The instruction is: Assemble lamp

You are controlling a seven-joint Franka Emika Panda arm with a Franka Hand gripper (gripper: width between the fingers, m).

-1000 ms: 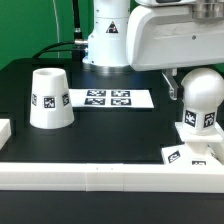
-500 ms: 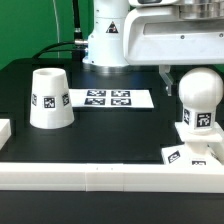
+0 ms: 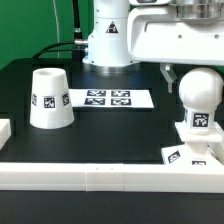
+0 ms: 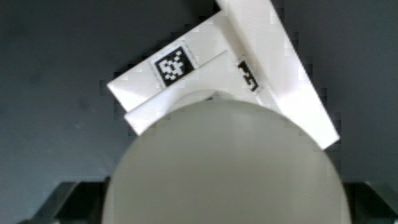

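We find the bulb (image 3: 200, 95) at three o'clock on the exterior view's dial. It stands upright, its long axis vertical and its round head pointing straight up. Its foot is planted on the flat square base (image 3: 184, 153), which lies at about four o'clock with its tags facing up. A tag on the bulb's neck faces us.

The claw (image 3: 195, 72) comes down from twelve o'clock over the bulb. Its jaws are spread wide and closed around the round head, so the bulb is what it holds. One dark finger (image 3: 167, 73) shows at the head's ten o'clock side. In the wrist view the head (image 4: 222, 160) fills most of the picture, the base (image 4: 267, 60) lies beneath it, and a dark finger (image 4: 71, 200) presses at its flank.

The shade (image 3: 50, 98) stands alone at nine o'clock, well apart from the bulb. It is upright with its open end up and its axis vertical. The marker board (image 3: 108, 99) lies flat between shade and bulb, near the dial's centre. A long white rail (image 3: 100, 178) runs across at six o'clock, just in front of the base. The arm's white pedestal (image 3: 108, 40) rises at twelve. The black table (image 3: 120, 135) between shade and bulb carries only the marker board.
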